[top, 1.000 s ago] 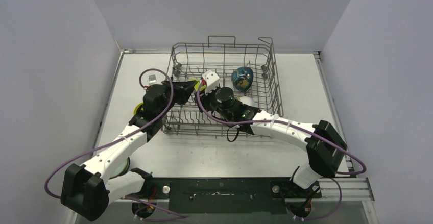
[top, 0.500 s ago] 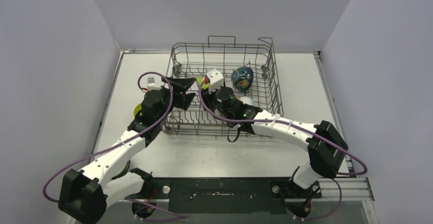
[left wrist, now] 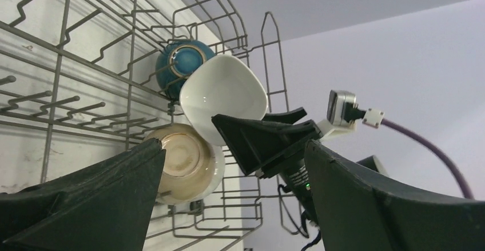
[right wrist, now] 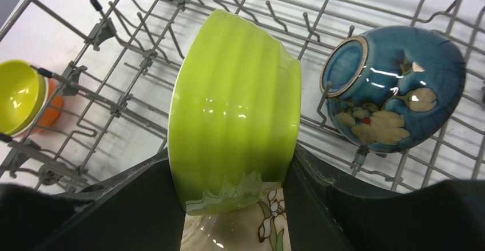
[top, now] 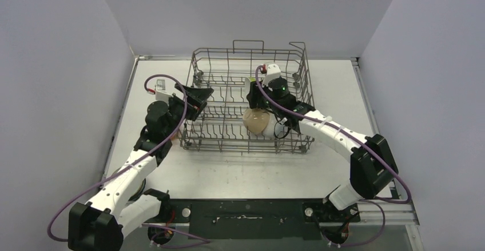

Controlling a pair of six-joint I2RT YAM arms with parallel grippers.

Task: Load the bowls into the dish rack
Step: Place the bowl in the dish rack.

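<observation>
A: What has moved in the last second?
B: The left gripper [top: 200, 96] has drawn back from inside the rack [top: 240, 148] to its left wall. Its jaws, shut back then, now stand wide apart with nothing between them. The right gripper [right wrist: 230, 159] has gone mostly to the right across the rack, uncovering a beige bowl [top: 257, 121].
A: Is the right one carrying anything?
B: Yes, it clamps a lime bowl [right wrist: 234, 108], one finger pressed on each side of the ribbed wall. The bowl is tipped on its side above the tines.
A: Where do the other bowls lie?
B: The beige bowl lies on its side in the rack's near part, just under the lime bowl; whether the two touch I cannot tell. In the right wrist view a blue bowl [right wrist: 394, 85] with a flower pattern leans among the tines beside the lime bowl, foot ring turned toward it, a gap between them.
A: Any outside the rack?
B: A yellow bowl [right wrist: 17, 94] sits nested in an orange bowl [right wrist: 50, 105] on the table [top: 240, 174], beyond the rack's left wall
</observation>
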